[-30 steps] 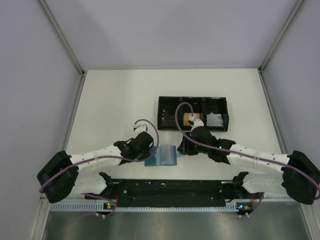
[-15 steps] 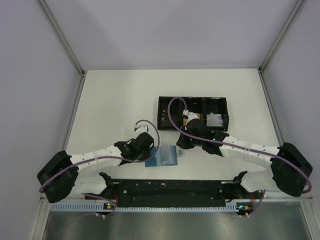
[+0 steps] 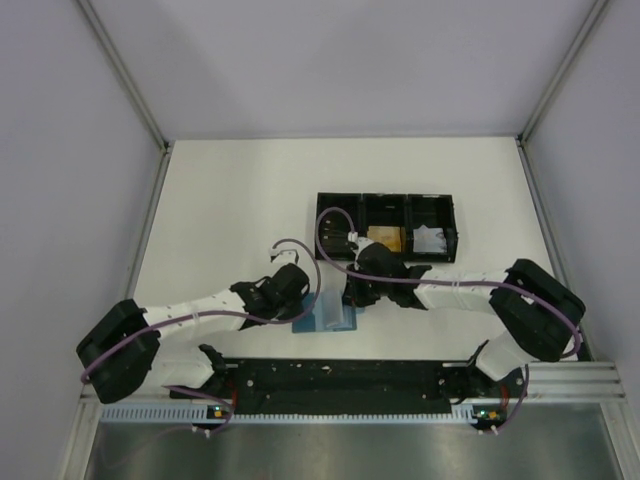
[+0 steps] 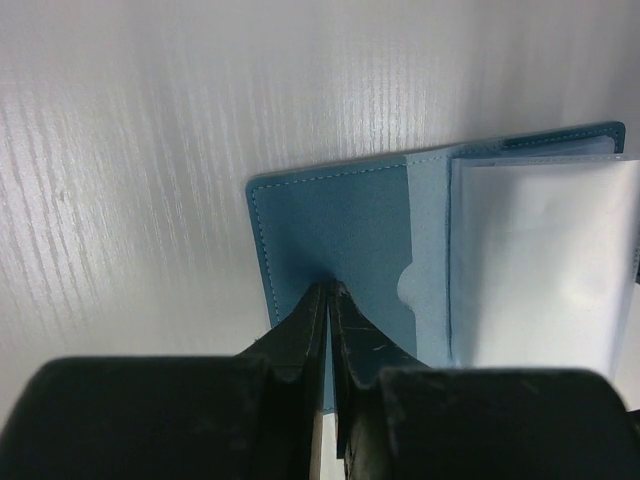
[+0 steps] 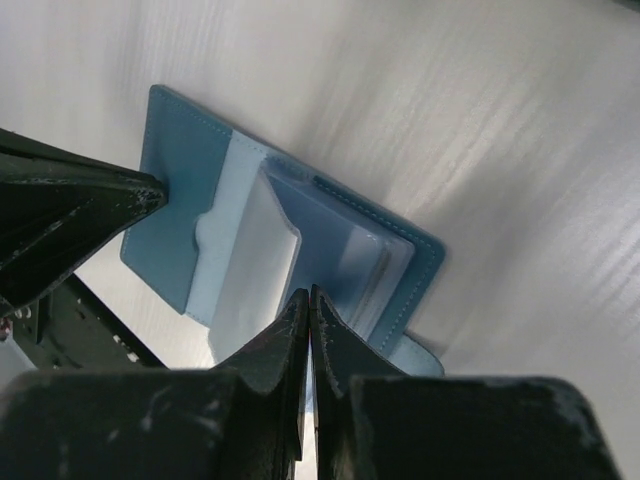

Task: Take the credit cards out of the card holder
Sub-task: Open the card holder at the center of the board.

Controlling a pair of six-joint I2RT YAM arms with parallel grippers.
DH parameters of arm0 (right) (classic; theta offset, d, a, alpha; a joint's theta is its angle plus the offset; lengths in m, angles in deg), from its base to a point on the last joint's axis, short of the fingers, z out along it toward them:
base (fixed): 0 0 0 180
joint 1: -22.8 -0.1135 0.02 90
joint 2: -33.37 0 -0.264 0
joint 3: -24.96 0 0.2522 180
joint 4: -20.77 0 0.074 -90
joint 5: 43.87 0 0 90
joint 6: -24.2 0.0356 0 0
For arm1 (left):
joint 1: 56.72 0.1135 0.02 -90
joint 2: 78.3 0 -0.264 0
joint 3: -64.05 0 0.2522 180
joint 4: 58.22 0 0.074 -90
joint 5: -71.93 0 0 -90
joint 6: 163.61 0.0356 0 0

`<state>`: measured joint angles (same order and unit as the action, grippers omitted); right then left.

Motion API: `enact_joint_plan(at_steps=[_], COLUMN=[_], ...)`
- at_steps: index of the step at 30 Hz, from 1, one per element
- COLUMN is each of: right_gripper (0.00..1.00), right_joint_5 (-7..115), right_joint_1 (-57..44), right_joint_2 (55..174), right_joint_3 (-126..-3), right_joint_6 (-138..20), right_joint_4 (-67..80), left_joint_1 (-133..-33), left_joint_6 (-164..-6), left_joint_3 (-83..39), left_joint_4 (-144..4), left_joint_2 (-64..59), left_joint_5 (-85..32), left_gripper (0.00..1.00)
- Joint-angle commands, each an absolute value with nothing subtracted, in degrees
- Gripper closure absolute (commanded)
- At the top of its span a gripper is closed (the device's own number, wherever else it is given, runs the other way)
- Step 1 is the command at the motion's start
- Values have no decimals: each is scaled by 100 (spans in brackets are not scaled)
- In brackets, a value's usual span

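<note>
Your left claw is clenched, its two fingers squeezed on the near edge of the card holder's teal leaf, pinning it to the desk. The holder lies open and flat at the near middle of the desk, just in front of the black tray, with its pale inner sleeve facing up.

Your right claw has its fingers pressed together with only a hairline gap. The tips sit at the inner pocket on the holder's right leaf. You cannot tell from these views whether they pinch a card or only touch the sleeve.

A second ago your right claw hung higher up, just off the holder's right edge. It has since come down to the holder, and the orange-gold card now lies uncovered in the tray's middle compartment. Your left claw has kept its grip in the same spot.
</note>
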<state>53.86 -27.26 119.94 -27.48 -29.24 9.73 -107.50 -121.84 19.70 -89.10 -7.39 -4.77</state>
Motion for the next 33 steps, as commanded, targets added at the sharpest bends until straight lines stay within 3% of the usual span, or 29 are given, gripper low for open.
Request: enact_joint_plan(at_steps=[1,6,15,21,25,33], right_gripper=[99,98,98,99,99,99], right_joint_5=[5983,6318,6177,6134,6055,5388], right_joint_1=[-2747,-3010,-3388,-3503,-3512,-3477], right_joint_2=[12118,12082,12986,13602,13630,12989], right_joint_3=[-2923,-3230,-4065,-4426,-4435,-4417], right_joint_6=[-2994,-3081,-3214,-3231,-3231,-3354], right_joint_4=[1632,1729,1483,1387,1334,781], left_joint_1=[-10787,-10787,-10778,-10787,-10787,-10787], left_joint_6=[-12142,-12239,-12415,-12266,-12186,-12300], left_joint_3=[1918,1962,2094,2199,2410,2437], left_joint_4=[-8868,-8798,-9359,-9177,-8596,-8437], left_joint_2=[-641,-859,-2484,-3312,-3243,-2031], left_joint_5=[-541,-497,91,-311,-830,-1007], left_gripper=[92,92,70,66,67,84])
